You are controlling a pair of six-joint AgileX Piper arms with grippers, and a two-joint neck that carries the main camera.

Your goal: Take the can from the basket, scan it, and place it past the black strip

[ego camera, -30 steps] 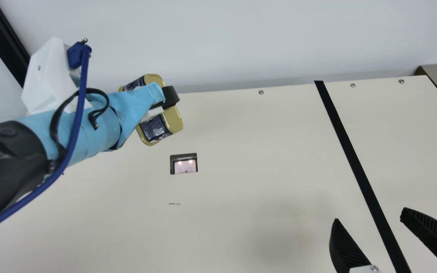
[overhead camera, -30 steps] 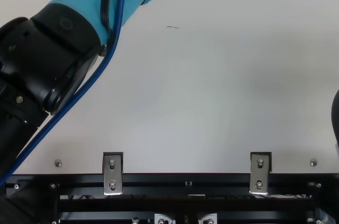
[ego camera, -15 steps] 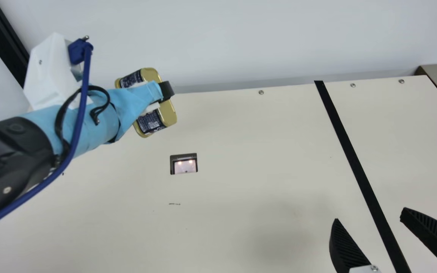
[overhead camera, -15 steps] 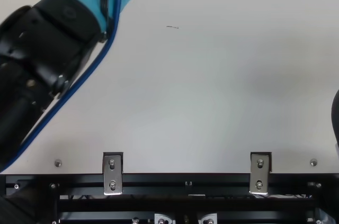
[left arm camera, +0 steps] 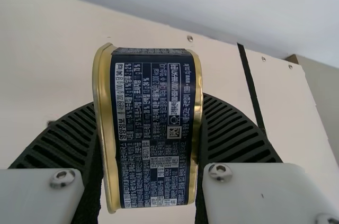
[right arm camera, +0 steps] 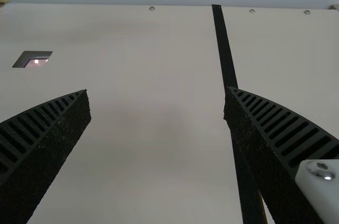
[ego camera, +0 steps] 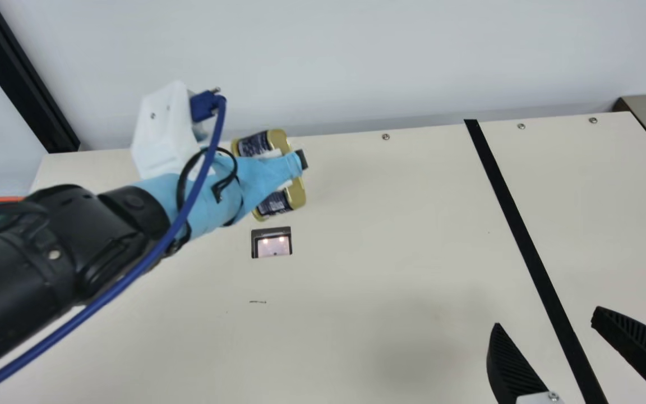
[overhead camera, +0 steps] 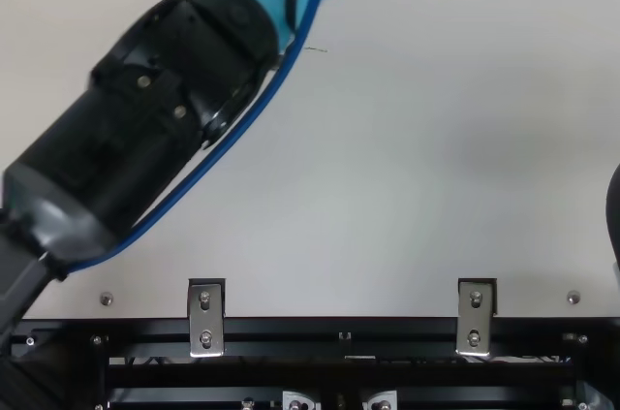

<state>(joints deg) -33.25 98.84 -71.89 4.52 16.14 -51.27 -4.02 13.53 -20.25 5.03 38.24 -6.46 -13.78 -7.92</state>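
Left end effector (left arm camera: 148, 102) is clamped on the can (ego camera: 296, 193), upper left of centre in the main view. Likely stiff and fairly weighty, with slippery metal: best held mid-length across its broad faces. Right end effector (right arm camera: 157, 90) stands spread apart.

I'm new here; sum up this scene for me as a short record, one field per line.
Item: gold-edged can with dark label
Held by: left hand, closed on it
Can's place: in the air, left of the black strip in the main view
Right hand: open and empty
Scanner: small lit window in the cream table
Final placing: not yet done
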